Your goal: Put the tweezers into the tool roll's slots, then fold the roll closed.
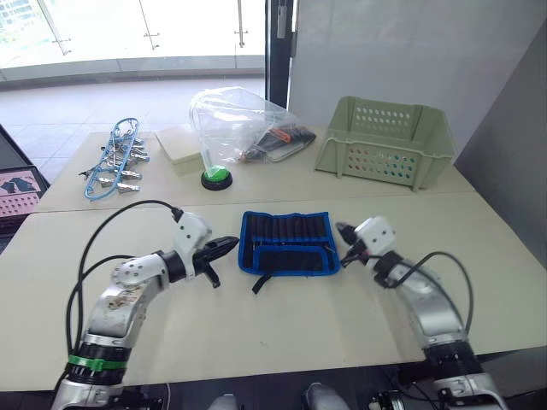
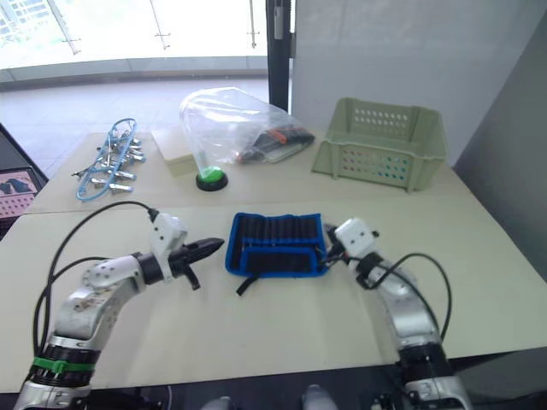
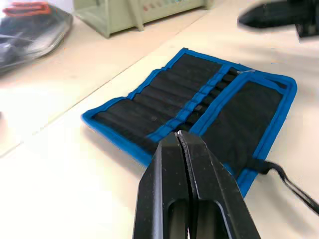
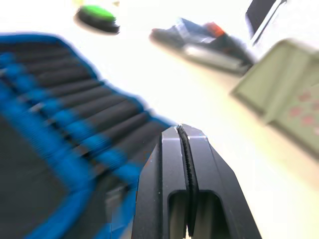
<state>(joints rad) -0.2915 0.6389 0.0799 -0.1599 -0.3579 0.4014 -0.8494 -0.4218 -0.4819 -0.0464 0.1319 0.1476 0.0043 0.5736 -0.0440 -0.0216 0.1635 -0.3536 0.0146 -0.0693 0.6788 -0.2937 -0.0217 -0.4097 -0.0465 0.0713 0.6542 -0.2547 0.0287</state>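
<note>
The tool roll [image 1: 287, 244], black with blue edging, lies open and flat at the table's middle, its strap [image 1: 260, 283] trailing off the near edge. Its slots [image 3: 149, 107] run across the far half. Slim black tweezers [image 3: 207, 97] seem to sit in them, hard to tell from the fabric. My left gripper [image 1: 231, 245] is shut and empty, its tip just off the roll's left edge, as the left wrist view [image 3: 178, 134] shows. At the roll's right edge, my right gripper [image 1: 342, 230] is also shut and empty [image 4: 178, 128].
On the far table stand a pale green basket [image 1: 385, 141], a clear plastic bag [image 1: 244, 128] with items inside, a green button [image 1: 216, 177], a pale pad [image 1: 179, 145] and metal clips with blue cord [image 1: 115, 162]. A seam between the tables runs behind the roll.
</note>
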